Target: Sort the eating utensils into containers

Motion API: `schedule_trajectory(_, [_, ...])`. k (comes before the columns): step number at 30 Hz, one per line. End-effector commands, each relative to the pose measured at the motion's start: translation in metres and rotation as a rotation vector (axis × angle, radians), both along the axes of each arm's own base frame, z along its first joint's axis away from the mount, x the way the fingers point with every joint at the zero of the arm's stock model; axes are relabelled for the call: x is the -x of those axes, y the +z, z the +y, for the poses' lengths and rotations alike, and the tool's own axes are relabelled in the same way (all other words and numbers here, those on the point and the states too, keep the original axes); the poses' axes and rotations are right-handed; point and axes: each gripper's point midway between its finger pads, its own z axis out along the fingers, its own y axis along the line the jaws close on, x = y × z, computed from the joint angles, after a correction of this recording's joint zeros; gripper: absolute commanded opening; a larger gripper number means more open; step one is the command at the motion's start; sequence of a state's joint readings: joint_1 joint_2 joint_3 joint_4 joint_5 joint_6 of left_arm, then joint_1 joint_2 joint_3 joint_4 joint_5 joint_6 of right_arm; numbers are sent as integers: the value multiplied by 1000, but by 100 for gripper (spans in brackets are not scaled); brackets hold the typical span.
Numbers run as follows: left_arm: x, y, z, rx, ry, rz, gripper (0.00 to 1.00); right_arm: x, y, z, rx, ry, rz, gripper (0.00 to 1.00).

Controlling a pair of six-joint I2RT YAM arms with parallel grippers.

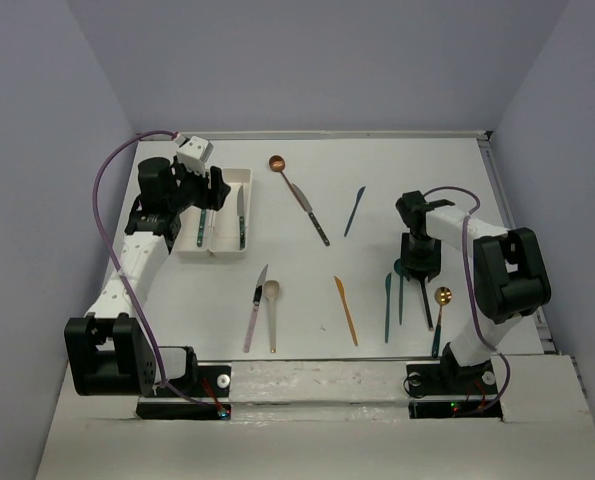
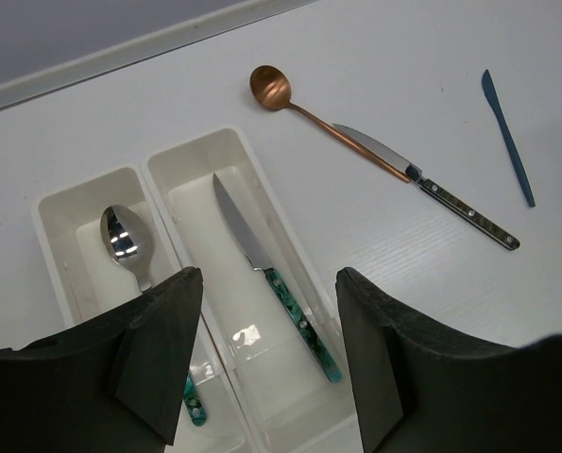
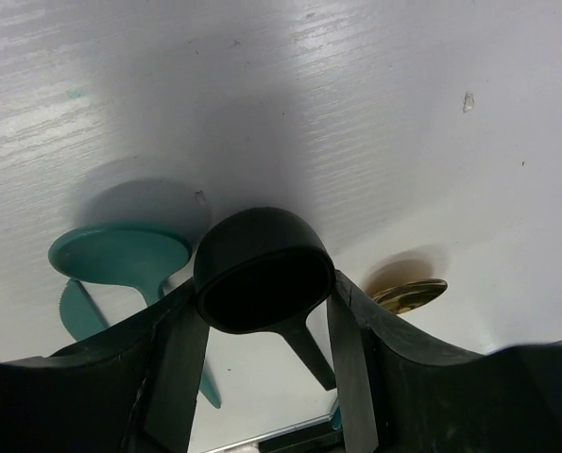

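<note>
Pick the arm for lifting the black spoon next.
Right. The right gripper flanks the black spoon at its bowl; the left gripper hangs open over the trays, far from it.

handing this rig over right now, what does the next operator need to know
Left gripper: open, empty, above the two white trays.
Right gripper: fingers either side of the black spoon bowl; firm grip not clear.
Done: silver spoon in one tray, teal-handled knife in the other.
Left: the rest lie loose on the table, including copper spoon, blue knife, orange knife, beige spoon, gold spoon.
</note>
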State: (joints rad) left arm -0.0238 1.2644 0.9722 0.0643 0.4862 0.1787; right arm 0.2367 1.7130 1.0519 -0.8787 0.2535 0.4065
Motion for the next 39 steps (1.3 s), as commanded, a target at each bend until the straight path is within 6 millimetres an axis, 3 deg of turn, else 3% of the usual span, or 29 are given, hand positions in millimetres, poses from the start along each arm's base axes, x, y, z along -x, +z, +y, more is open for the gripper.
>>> schedule_trajectory(1, [2,20,1,-1,-12,-82,70,-27,11,9,-39,7,-117,38])
schedule_trajectory(3, [3,19,1,-2,-12,-83,70,-29,15,6,-29,-2,-142,31])
schedule_trajectory(10, [3,21,2,-3,-11,-88,70,-41,35,0,-3,-36,-253,25])
schedule_trajectory(13, [3,21,2,-5,-12,-89,70,-49,55,2,-23,-54,-336,23])
schedule_trajectory(20, [4,25,2,-11,-14,-95,70,-75,126,22,-166,-46,-572,17])
schedule_trajectory(25, [8,27,-5,0,-60,-94,70,-100,194,66,-337,22,-803,17])
schedule_trajectory(28, [19,30,-22,28,-157,-81,69,-107,233,108,-435,78,-915,16])
schedule_trajectory(31, [32,36,-44,50,-257,-83,69,-118,262,140,-499,108,-1003,16])
schedule_trajectory(32, [40,37,-60,45,-305,-89,69,-124,272,154,-527,120,-1024,16])
schedule_trajectory(34, [53,42,-77,17,-358,-124,70,-129,292,188,-639,147,-1076,15])
schedule_trajectory(36, [71,47,-105,-2,-443,-160,73,-134,301,215,-711,165,-1095,15])
schedule_trajectory(37, [79,52,-112,-1,-468,-188,75,-138,312,225,-758,157,-1127,15])
schedule_trajectory(39, [91,57,-128,4,-508,-216,78,-144,315,243,-797,163,-1138,15])
